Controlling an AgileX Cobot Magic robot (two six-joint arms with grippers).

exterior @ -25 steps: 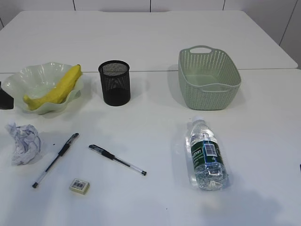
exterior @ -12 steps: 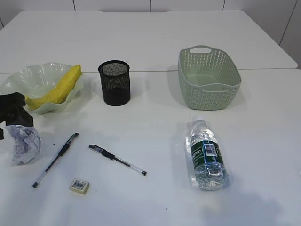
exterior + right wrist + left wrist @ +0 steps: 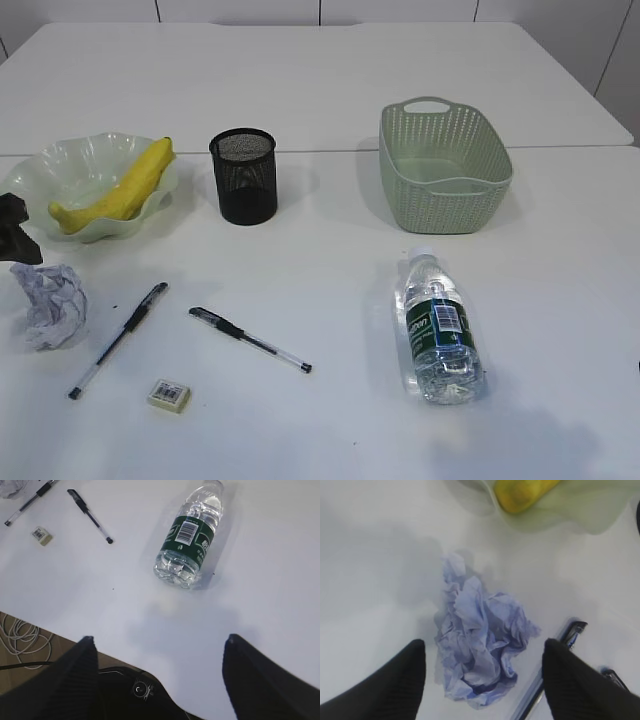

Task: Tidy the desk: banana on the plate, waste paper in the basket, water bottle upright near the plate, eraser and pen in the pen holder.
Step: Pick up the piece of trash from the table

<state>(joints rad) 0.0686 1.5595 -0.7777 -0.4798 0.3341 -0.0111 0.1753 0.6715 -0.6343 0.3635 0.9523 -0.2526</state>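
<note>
Hovering spread over the paper [image 3: 482, 650], the left hand [image 3: 482, 672] has the crumpled wad directly below and between its fingers [image 3: 395, 677], just in front of the plate [image 3: 45, 170] on the worktop [image 3: 330, 290]; the right hand [image 3: 160, 680], also spread, hangs near the bottle [image 3: 192, 535].

In our right wrist view: water bottle [image 3: 190, 541] lying on its side on the white table [image 3: 260, 590], cap pointing away; two pens [image 3: 90, 516], one cut off at the top left; eraser [image 3: 41, 535] between them; our right gripper [image 3: 159, 680] spread wide above the table's near edge; coiled cable [image 3: 22, 635] below
</note>
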